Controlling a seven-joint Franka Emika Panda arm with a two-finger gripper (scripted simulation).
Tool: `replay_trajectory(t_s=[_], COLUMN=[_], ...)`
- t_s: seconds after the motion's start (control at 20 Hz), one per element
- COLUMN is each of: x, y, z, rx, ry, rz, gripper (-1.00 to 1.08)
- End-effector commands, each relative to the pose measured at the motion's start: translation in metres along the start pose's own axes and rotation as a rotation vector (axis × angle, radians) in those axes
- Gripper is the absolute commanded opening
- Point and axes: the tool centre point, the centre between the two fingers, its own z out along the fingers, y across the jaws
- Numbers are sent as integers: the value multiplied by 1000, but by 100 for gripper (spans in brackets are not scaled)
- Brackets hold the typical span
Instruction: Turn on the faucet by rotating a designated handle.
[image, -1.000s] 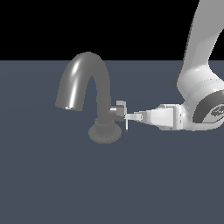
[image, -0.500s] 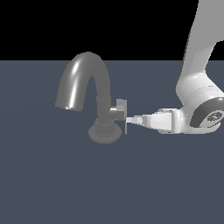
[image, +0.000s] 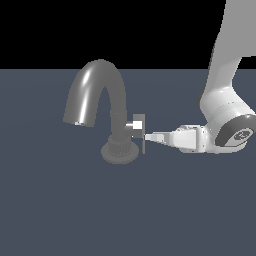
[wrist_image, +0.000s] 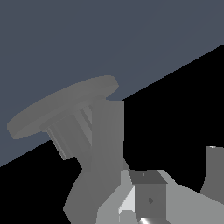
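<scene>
A plain, dark slate-blue tabletop (image: 60, 210) fills the lower part of the exterior view, smooth and unmarked. Above its far edge the background (image: 100, 30) is solid black. The wrist view shows the same slate-blue surface meeting the black along a slanted line.

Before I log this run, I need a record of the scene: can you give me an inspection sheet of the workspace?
Surface: flat dark blue-grey floor, bare where visible.
Faucet: upright on its round base, arched spout opening toward the exterior view's left.
Handle: flat bar on a short shiny stub, on the stem's side toward the exterior view's right.
Clutter: nothing seen.
End effector: reaching in horizontally, its tip at the handle; contact looks likely, open or shut cannot be told.
Cables: nothing seen.
Surroundings: plain black background.
</scene>
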Motion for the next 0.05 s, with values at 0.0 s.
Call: replay_trajectory(t_s=[0.0], x=[49], y=[-30], z=[5], rx=[56], ry=[19], rz=[59], gripper=[-100])
